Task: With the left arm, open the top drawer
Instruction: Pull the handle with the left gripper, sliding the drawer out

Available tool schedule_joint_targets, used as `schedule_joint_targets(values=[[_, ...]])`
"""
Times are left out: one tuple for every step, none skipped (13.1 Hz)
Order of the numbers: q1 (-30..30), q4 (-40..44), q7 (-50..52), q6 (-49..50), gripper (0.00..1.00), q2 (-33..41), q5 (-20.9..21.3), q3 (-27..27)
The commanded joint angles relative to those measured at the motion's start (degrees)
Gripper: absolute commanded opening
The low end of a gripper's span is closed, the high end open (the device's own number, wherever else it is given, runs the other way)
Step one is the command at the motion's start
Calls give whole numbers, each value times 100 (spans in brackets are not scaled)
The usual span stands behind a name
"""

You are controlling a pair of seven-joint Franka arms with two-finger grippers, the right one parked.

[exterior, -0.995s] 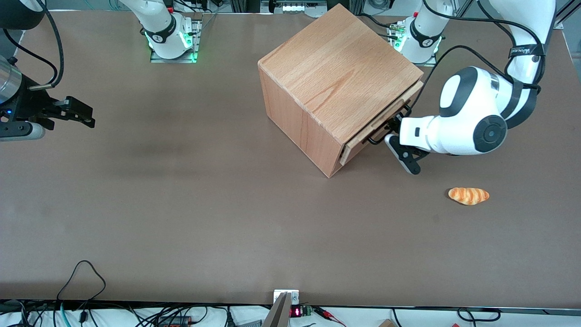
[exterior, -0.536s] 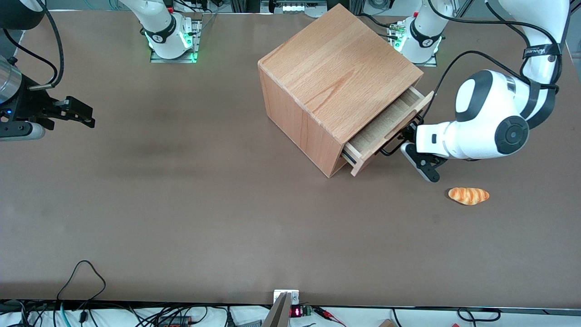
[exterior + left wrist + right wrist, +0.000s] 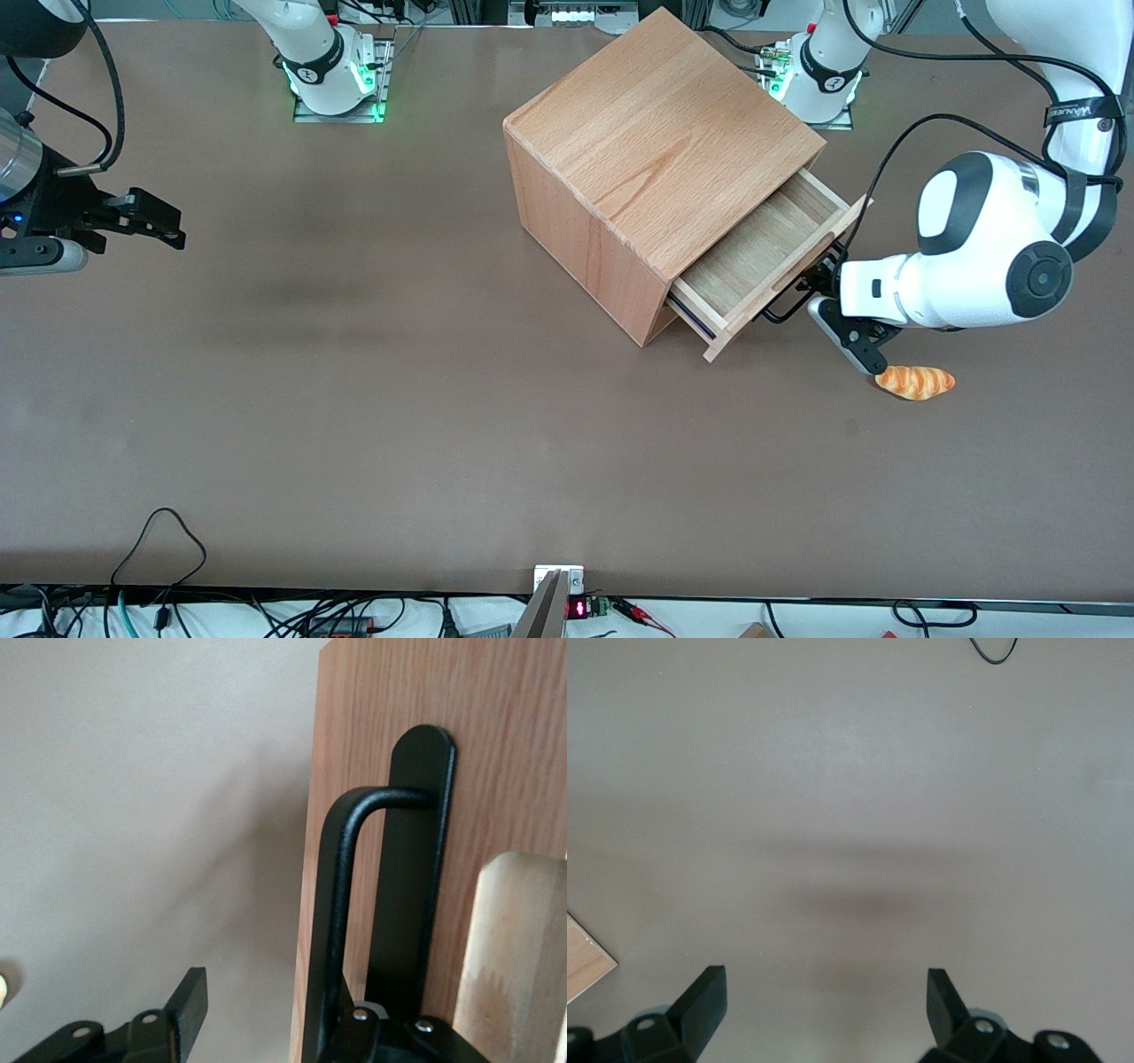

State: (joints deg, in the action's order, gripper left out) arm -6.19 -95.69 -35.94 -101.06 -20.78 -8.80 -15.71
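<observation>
Cabinet (image 3: 656, 159) mid-table; drawer (image 3: 762, 257) stands pulled well out of its top slot (inside bare). Left arm (image 3: 983, 257) reaches in from its front. Gripper (image 3: 819, 301) part open, one finger (image 3: 390, 904) hooked inside the handle (image 3: 341, 904). Bread (image 3: 914, 381) just beside the gripper.

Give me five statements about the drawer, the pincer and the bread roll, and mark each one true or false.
1. The top drawer is pulled partly out of the cabinet. True.
2. The drawer holds a bread roll. False: its inside shows bare wood; the bread roll lies on the table.
3. The left arm's pincer is at the drawer's black handle. True.
4. The drawer is pulled right out and lies on the table. False: it sits in the cabinet.
5. The roll is nearer to the front camera than the drawer. True.
</observation>
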Motion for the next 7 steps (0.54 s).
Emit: schedule_joint_targets(values=[[-207, 481, 35, -19, 60, -268, 186, -20], [-242, 508, 43, -19, 60, -321, 177, -20], [-269, 517, 35, -19, 60, -339, 168, -20], [-286, 517, 43, -19, 60, -383, 159, -20], [-339, 517, 35, -19, 60, -392, 168, -20], [-392, 525, 34, -19, 60, -427, 159, -20], [-427, 543, 34, -27, 60, -453, 159, -20]])
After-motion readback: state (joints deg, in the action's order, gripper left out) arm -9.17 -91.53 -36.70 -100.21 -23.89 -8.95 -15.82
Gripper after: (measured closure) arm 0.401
